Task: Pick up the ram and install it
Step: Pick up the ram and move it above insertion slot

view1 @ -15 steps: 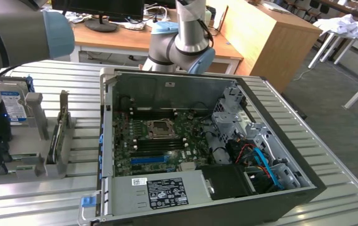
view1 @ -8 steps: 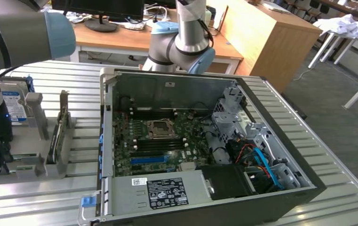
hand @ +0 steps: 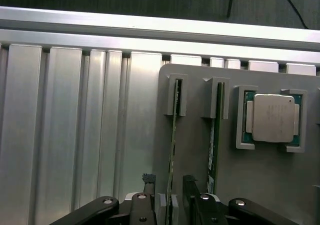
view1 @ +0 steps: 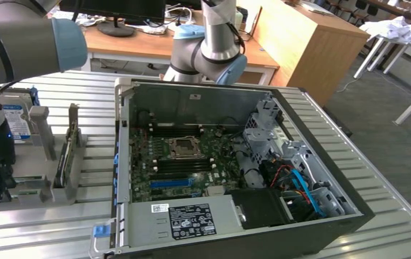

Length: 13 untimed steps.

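Fingers are partly open, one on either side of the ram. The ram stands on its thin edge in a slot of the grey holder. I can see a gap between the stick and the dark finger. On the other side I cannot tell whether the pad touches. Nothing is pinched, and the ram sits seated in its slot, not lifted.

A second stick stands on edge in the next slot, parallel to the ram and just beside it, outside the fingers. Past that, a processor chip lies flat in a square pocket of the same holder, silver lid up.

The holder rests on the slatted aluminium bench.

From the exterior view, the arm comes down over the holder at the exterior view's left. A hard drive with a blue-white label stands upright there, close to the arm.

The computer case lies open on the bench in the middle of that view, well apart from the ram. Its green motherboard is exposed, with the empty processor socket near the centre. The power supply with its label is at the near edge of the case.
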### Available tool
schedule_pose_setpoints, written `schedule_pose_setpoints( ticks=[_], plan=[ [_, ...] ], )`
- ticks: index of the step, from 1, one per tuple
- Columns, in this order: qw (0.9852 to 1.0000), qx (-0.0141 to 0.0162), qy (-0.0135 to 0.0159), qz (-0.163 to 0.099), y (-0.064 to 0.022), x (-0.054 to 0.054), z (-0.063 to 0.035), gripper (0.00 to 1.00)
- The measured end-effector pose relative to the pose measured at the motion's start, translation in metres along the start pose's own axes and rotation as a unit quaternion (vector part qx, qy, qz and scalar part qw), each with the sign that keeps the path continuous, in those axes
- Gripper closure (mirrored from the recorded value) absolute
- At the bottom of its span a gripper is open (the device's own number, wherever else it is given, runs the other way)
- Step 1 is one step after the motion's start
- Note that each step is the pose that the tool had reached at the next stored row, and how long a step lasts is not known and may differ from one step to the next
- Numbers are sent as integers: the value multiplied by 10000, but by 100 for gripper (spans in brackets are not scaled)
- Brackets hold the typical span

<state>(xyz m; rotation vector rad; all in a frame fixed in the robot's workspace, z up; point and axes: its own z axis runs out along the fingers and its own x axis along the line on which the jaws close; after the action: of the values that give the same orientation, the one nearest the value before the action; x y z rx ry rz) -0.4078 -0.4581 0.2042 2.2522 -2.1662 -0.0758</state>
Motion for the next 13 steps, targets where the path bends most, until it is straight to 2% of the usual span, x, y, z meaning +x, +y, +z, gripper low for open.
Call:
schedule_pose_setpoints(
  ticks=[13],
  plan=[
    [10000,0,0,0,-1,1,27,65]
  ],
)
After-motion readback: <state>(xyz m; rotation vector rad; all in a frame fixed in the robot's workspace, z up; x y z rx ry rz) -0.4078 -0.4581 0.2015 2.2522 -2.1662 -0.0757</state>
